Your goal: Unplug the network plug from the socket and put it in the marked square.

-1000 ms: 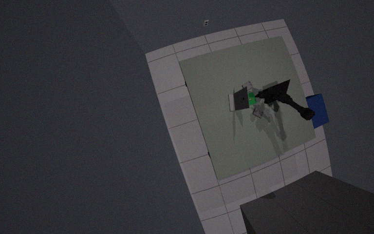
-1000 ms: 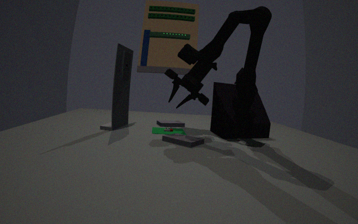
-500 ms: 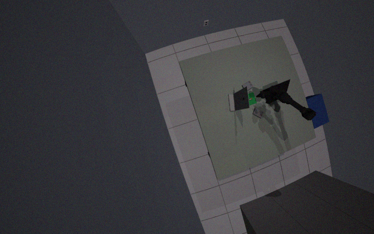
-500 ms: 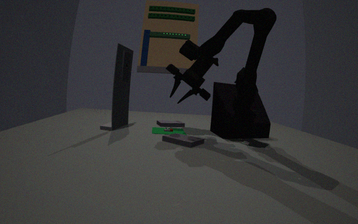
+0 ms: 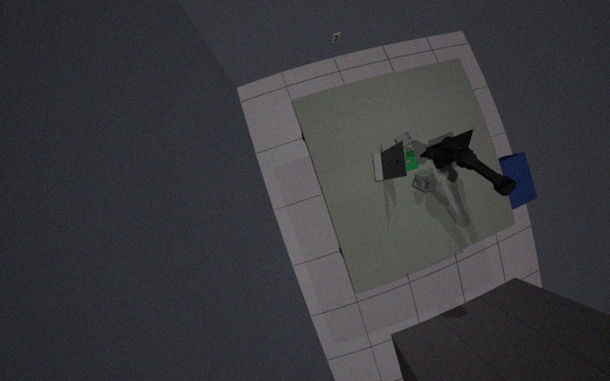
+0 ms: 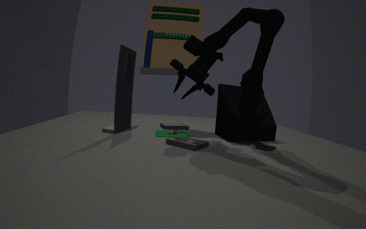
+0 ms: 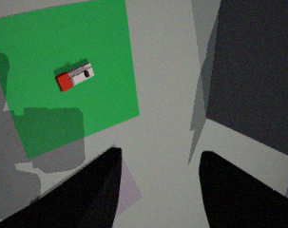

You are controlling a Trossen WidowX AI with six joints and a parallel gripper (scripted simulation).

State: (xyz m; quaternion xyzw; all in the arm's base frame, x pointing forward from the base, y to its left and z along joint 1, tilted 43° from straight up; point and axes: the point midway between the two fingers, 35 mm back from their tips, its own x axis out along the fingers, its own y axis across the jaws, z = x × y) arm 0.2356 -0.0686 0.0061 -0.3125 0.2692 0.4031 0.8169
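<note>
The network plug (image 7: 74, 76) (image 6: 172, 132) (image 5: 411, 162), small, white with a red end, lies flat on the green marked square (image 7: 105, 38) (image 6: 160, 133) (image 5: 411, 155) on the table. Nothing touches it. My gripper (image 7: 161, 160) (image 6: 178, 94) (image 5: 425, 154) is open and empty. It hangs well above the table, up and to the right of the square, fingers pointing down. The dark upright panel (image 6: 124, 88) (image 5: 392, 160) stands to the left of the square, apart from the gripper.
Two flat grey slabs lie beside the square, one behind it (image 6: 174, 126) (image 5: 403, 138) and one in front (image 6: 187, 143) (image 5: 422, 182). A dark box (image 6: 244, 116) stands at the arm's base. A blue block (image 5: 519, 179) sits at the table's edge.
</note>
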